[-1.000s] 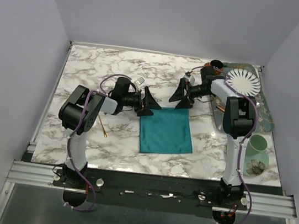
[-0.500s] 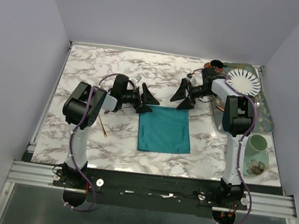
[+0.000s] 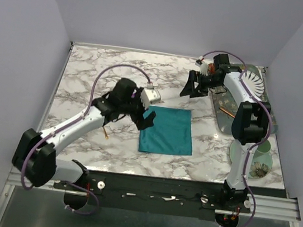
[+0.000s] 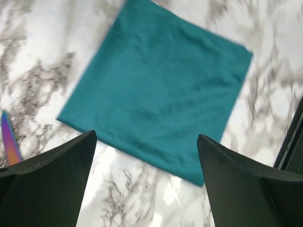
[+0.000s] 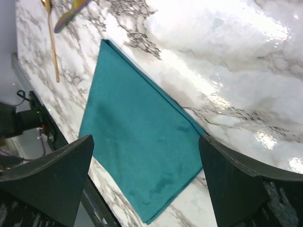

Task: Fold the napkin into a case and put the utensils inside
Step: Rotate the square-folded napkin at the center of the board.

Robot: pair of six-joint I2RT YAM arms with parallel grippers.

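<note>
napkin (image 3: 167,130) folding is barely underway: the teal cloth lies flat as a near-square directly under the left claw (image 3: 144,116), not yet a narrow case, and both utensils sit outside it. the left claw hangs wide and empty over the cloth's left edge. the right claw (image 3: 191,88), equally wide and empty, has the cloth well in front of it. the cloth looks soft, matte and faintly creased on the glossy marbled surface (image 3: 89,71). the iridescent utensil (image 4: 9,139) and slim gold spoon (image 5: 51,42), hard and thin, lie left of the left claw.
</note>
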